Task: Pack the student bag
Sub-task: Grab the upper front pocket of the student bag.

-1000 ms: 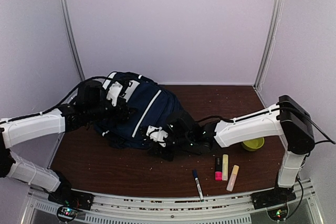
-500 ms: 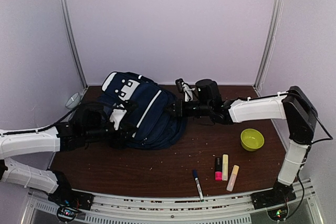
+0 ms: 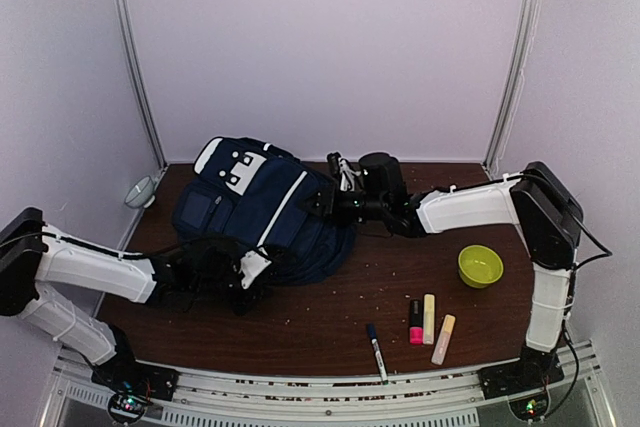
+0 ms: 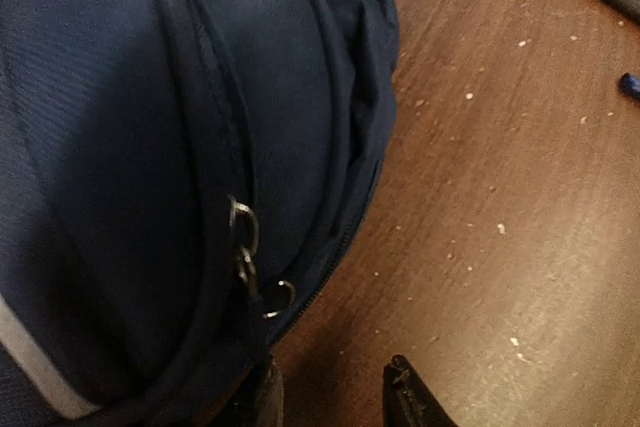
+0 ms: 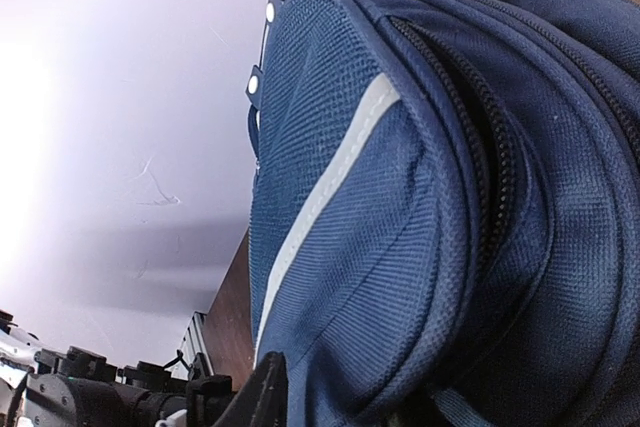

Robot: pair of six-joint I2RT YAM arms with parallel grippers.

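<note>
While the student bag (image 3: 262, 209) lies slumped on the brown table (image 3: 300, 332), both arms are crowded right up against it. Left gripper (image 4: 335, 399) sits low at the bag's near edge. Its fingers are partly spread with just bare wood between them, and one fingertip is tucked against the bag's seam right below the metal zipper pulls (image 4: 250, 257). It's not holding anything as far as I can see.

Right gripper (image 3: 325, 204) is pushed into the bag's right side, up by the zippered compartments. Its wrist view is navy fabric on the right and pale wall and the other arm on the left, with only one finger showing, so I honestly can't tell if it's pinching cloth or not.

Right of the bag, well apart, there's a lime-green bowl (image 3: 480, 265). Nearer than the bag and to its right are a blue-capped pen (image 3: 376, 347), a pink highlighter (image 3: 415, 320), a yellow highlighter (image 3: 428, 317) and a peach highlighter (image 3: 443, 339). Off the bag's left side sits a small pale cup (image 3: 140, 191).
</note>
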